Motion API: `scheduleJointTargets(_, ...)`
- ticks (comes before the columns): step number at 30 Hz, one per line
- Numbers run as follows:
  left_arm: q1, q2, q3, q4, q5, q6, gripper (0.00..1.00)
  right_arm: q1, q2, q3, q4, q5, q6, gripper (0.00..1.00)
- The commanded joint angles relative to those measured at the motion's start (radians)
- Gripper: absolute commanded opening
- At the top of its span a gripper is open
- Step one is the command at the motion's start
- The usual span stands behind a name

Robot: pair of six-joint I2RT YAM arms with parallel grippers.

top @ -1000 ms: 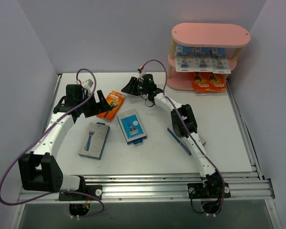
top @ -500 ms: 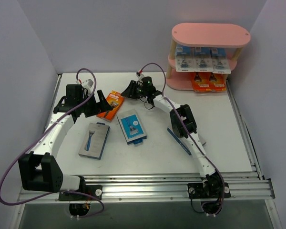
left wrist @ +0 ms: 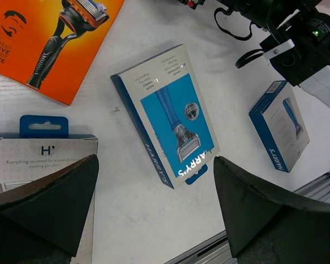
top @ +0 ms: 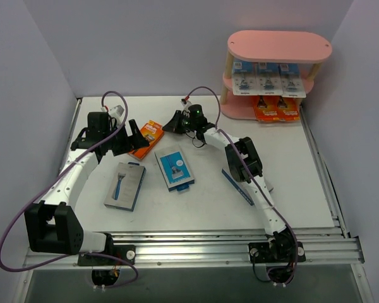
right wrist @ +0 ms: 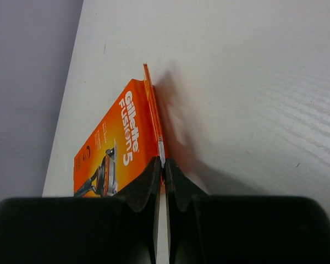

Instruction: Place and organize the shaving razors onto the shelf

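The pink shelf [top: 279, 46] stands at the back right, with white-blue razor cards [top: 268, 81] on its middle board and orange packs [top: 275, 108] on its bottom board. On the table lie an orange Gillette pack [top: 147, 139], a blue Harry's box [top: 174, 167], a grey box [top: 125, 184] and a second blue box [top: 239, 184] partly under the right arm. My right gripper [right wrist: 163, 165] is shut on the thin edge of the orange pack [right wrist: 118, 148]. My left gripper [left wrist: 155, 162] hangs open above the blue box [left wrist: 168, 118], holding nothing.
Purple-grey walls close in the left, back and right sides. A metal rail [top: 196, 243] runs along the near edge. The right arm's elbow [top: 243, 161] reaches across the middle of the table. In the left wrist view the grey box [left wrist: 38, 159] sits beside the left finger.
The right gripper moved down and toward the front to the orange pack and closed on its edge. The left arm has stayed put, jaws wide.
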Motion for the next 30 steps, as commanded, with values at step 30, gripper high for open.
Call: scheduleJointTargets(30,-0.085,-0.168,-0.098,0.293,0.134,0.078,0.95,0.021,-1.136,-0.976,0.134,0.134,-0.069,0.0)
